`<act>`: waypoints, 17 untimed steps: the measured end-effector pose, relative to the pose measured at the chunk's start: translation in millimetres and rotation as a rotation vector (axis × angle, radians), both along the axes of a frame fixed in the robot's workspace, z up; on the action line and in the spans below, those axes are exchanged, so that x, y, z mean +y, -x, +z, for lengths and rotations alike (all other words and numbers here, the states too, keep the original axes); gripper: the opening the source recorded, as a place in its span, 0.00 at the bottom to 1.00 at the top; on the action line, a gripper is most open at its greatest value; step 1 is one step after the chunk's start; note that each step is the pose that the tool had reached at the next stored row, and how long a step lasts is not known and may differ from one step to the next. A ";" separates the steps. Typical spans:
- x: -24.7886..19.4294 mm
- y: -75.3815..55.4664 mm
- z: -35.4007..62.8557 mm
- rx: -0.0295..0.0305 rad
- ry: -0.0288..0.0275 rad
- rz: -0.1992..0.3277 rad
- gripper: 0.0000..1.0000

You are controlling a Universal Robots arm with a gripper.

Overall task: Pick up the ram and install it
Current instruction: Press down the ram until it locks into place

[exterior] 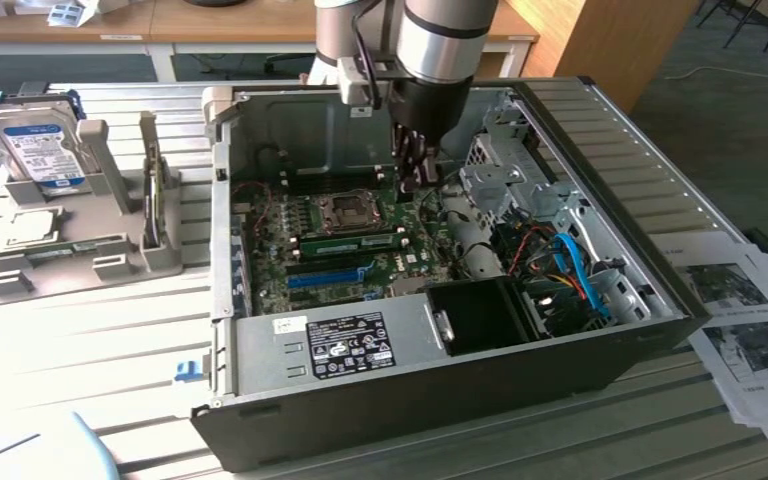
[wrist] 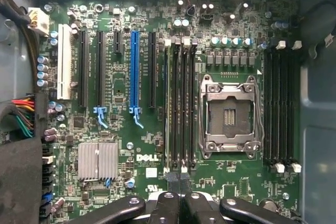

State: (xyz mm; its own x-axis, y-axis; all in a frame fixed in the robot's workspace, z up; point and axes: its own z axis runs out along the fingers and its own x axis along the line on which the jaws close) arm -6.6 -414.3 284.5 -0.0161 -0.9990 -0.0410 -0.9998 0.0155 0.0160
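Note:
The ram (exterior: 351, 242), a thin green strip with dark chips, stands on edge in a slot on the motherboard inside the open computer case (exterior: 651, 210), just in front of the CPU socket (exterior: 348, 208). My gripper (exterior: 415, 178) hangs inside the case above the board, off the ram's end on the exterior view's right and apart from it. In the wrist view the gripper (wrist: 178, 187) is shut with nothing between its fingers, and its tips sit over one end of the black memory slots (wrist: 178, 103) beside the CPU socket (wrist: 231, 111).
A silver hard drive with a blue label (exterior: 37, 150) leans in a grey holder (exterior: 64, 250) at the exterior view's left. A bright blue long slot (wrist: 135, 72), a metal drive cage (exterior: 504, 170), coloured cables (exterior: 571, 270) and a black shroud (exterior: 484, 315) crowd the case. Papers (exterior: 758, 330) lie beside it.

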 end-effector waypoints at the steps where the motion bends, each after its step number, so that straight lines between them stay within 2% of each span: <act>1: 0.0 0.0 -1.0 0.0000 0.0000 0.000 0.09; 17: 0.0 0.0 -21.8 0.0000 0.0000 -0.007 0.09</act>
State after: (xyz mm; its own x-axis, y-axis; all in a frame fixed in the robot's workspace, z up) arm -6.6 -414.3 262.7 -0.0233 -0.9989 -0.0410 -0.9996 0.0227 0.0160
